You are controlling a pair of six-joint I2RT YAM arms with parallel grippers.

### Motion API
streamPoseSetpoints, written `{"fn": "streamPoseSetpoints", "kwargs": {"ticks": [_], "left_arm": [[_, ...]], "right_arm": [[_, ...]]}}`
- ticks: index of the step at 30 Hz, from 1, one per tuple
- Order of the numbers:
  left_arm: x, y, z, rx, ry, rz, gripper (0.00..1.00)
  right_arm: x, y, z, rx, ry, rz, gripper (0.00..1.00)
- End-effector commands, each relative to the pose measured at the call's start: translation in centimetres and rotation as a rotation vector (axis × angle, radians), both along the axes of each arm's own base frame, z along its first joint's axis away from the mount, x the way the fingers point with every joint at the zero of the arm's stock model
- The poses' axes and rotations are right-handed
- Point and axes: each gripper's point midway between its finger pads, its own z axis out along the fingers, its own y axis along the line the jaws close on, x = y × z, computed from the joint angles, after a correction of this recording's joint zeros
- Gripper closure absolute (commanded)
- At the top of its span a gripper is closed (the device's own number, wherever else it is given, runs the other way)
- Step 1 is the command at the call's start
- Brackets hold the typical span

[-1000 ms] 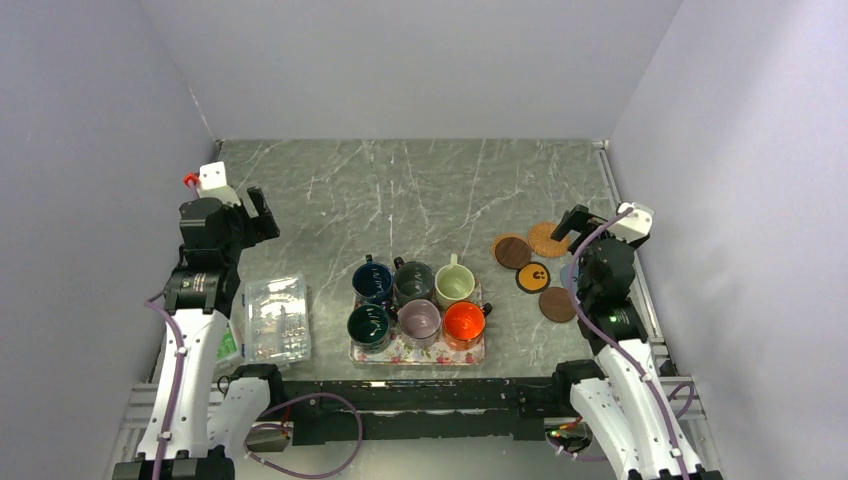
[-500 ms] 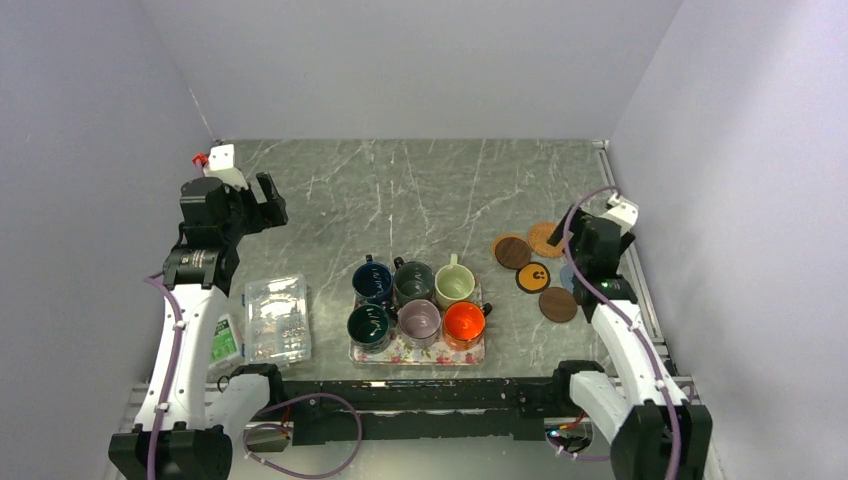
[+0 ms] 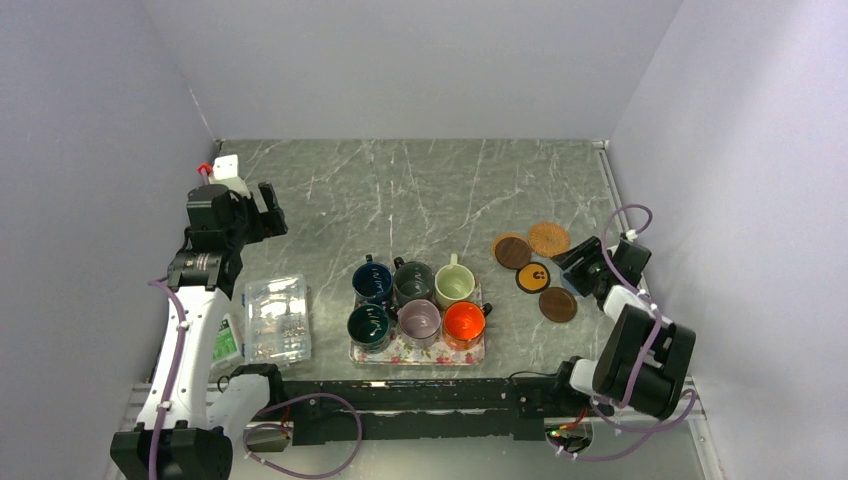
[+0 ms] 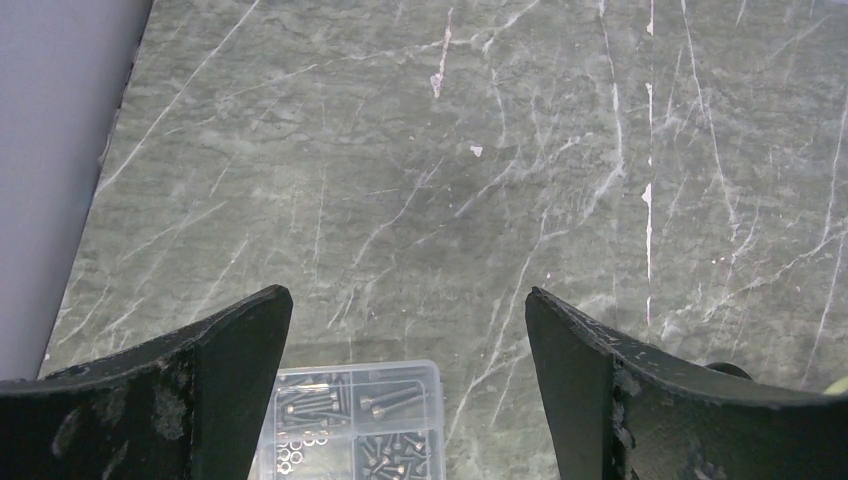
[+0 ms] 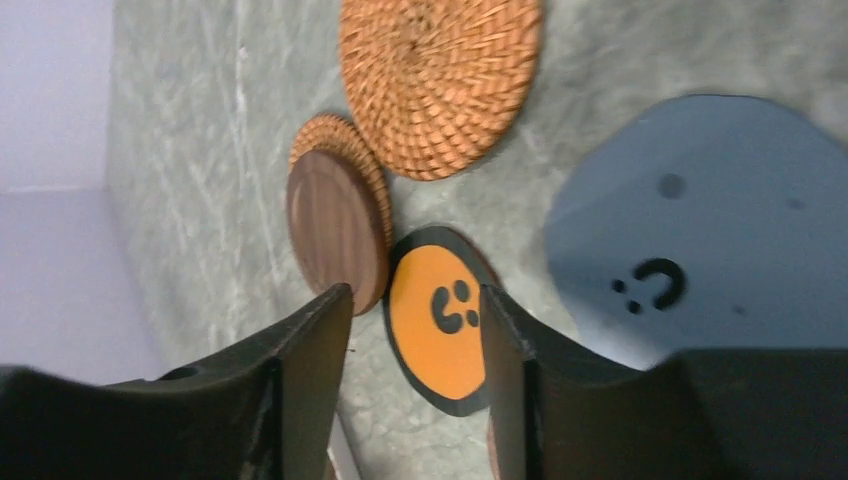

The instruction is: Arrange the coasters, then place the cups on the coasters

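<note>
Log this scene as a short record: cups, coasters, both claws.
cups: six, all on the floral tray; none on a coaster
coasters: clustered right of the tray
coaster types: woven coaster; brown wooden coaster overlapping a smaller woven one; orange coaster; pale blue coaster
left claw: open, empty, above the table, near the screw box
right claw: jaws apart, over the pale blue coaster, gripping nothing
</note>
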Motion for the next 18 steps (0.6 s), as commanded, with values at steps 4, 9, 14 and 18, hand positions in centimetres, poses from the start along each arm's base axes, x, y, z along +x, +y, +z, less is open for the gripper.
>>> {"fn": "streamPoseSetpoints", "kwargs": {"ticks": [4, 9, 14, 18], "left_arm": [[0.3, 0.1, 1.0, 0.021, -0.038, -0.004, 0.06], [0.3, 0.0, 0.9, 0.017, -0.037, -0.008, 0.06], [0.3, 0.0, 0.9, 0.017, -0.037, -0.009, 0.06], [0.4, 0.0, 0.9, 0.017, -0.035, -0.009, 0.06]], "right_arm": [[2.3, 2.9, 2.2, 0.141, -0.152, 0.182, 0.55], [3.3, 4.0, 1.4, 0.145, -0.132, 0.221, 0.58], [4.1, 4.2, 0.8, 0.151, -0.118, 0.219, 0.59], [4.4, 4.4, 0.0, 0.164, -0.104, 0.218, 0.60]]}}
